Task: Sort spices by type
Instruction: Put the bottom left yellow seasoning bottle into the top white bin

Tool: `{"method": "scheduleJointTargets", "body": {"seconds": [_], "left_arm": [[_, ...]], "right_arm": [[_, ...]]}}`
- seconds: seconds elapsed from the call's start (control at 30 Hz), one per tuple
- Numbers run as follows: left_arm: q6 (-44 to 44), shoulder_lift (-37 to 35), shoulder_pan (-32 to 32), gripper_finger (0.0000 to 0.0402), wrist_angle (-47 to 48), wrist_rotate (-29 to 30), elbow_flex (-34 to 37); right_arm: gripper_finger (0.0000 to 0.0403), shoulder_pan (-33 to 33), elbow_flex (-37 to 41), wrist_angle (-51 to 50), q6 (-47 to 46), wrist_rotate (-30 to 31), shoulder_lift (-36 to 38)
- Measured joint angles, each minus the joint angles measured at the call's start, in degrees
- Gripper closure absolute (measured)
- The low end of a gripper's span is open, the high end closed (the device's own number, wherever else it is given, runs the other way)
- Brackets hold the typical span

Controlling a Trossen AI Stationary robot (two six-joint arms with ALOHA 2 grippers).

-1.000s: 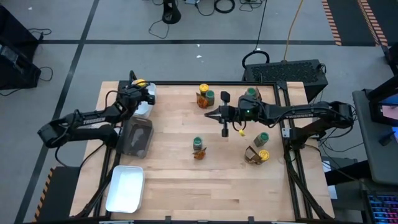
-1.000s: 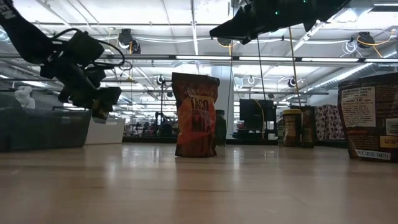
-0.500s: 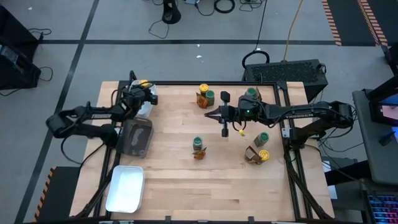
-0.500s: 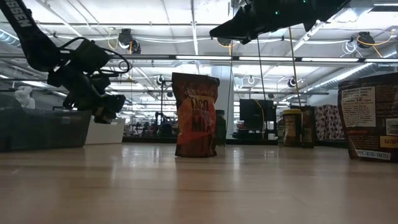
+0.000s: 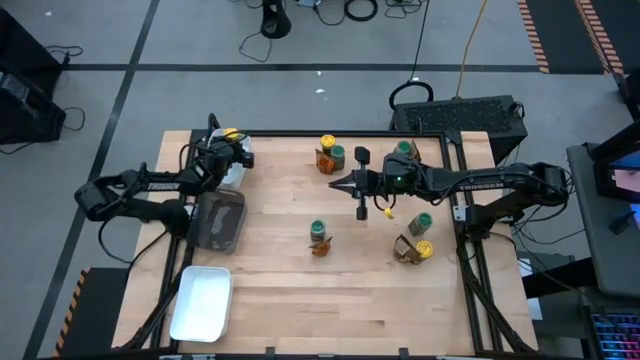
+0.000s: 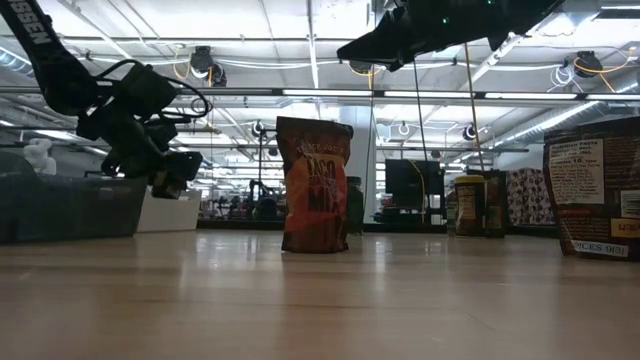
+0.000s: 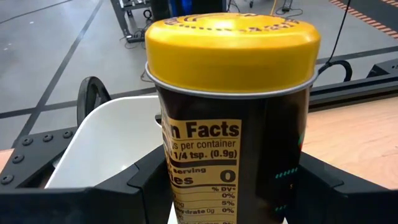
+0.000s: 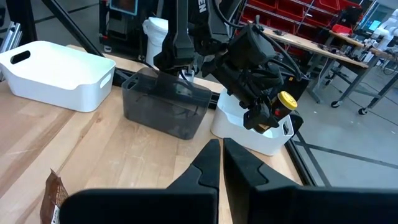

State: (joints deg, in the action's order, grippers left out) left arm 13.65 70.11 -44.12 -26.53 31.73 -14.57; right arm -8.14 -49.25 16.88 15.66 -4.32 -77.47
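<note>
My left gripper point(image 5: 228, 150) is shut on a spice jar with a yellow lid point(image 7: 231, 43) and hangs over the small white tray point(image 5: 234, 174) at the table's far left. In the right wrist view the jar point(image 8: 283, 106) hangs partly inside that tray point(image 8: 249, 134). My right gripper point(image 5: 335, 185) hovers shut and empty above the table's middle. The other spices stand on the table: a yellow-lidded jar point(image 5: 327, 143) and a green-lidded jar point(image 5: 338, 154) by a packet, a green-lidded jar point(image 5: 318, 228) by a packet point(image 6: 313, 185), and several more at the right point(image 5: 420, 235). My left gripper pinches the jar's dark body below the lid point(image 7: 174, 186) between its two fingers point(image 7: 146, 186), one on each side. It slants down toward the table's far edge. The jar is lowered partly into the white tray, its lid uppermost and tilted.
A dark grey tray point(image 5: 221, 220) lies beside the small white one, and a larger white tray point(image 5: 202, 302) lies at the near left. The middle of the wooden table point(image 5: 280, 270) has free room. Black frame rails run along the table's edges.
My left gripper, still shut on the jar, has sunk a little toward the small white tray and then kept still.
</note>
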Motion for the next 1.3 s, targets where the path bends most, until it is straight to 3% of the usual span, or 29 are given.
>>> {"method": "scheduleJointTargets", "body": {"seconds": [0.37,0.7,0.9,1.3], "left_arm": [[0.05,0.0,-0.16,0.0166,0.05,-3.24,0.0],[0.07,-0.15,0.24,0.0121,-0.08,-4.26,-0.02],[-0.66,-0.2,0.28,0.0116,-0.06,-4.86,-0.02],[-2.2,-9.6,0.28,0.0116,3.66,-7.88,-0.04]], "right_arm": [[0.0403,0.0,-0.02,0.0,0.0,0.0,0.0],[0.0403,0.0,-0.02,0.0,0.0,-0.02,0.0],[0.0403,0.0,-0.02,0.0,0.0,-0.02,0.0],[0.0403,0.0,-0.04,0.0,0.17,-0.02,0.0]]}}
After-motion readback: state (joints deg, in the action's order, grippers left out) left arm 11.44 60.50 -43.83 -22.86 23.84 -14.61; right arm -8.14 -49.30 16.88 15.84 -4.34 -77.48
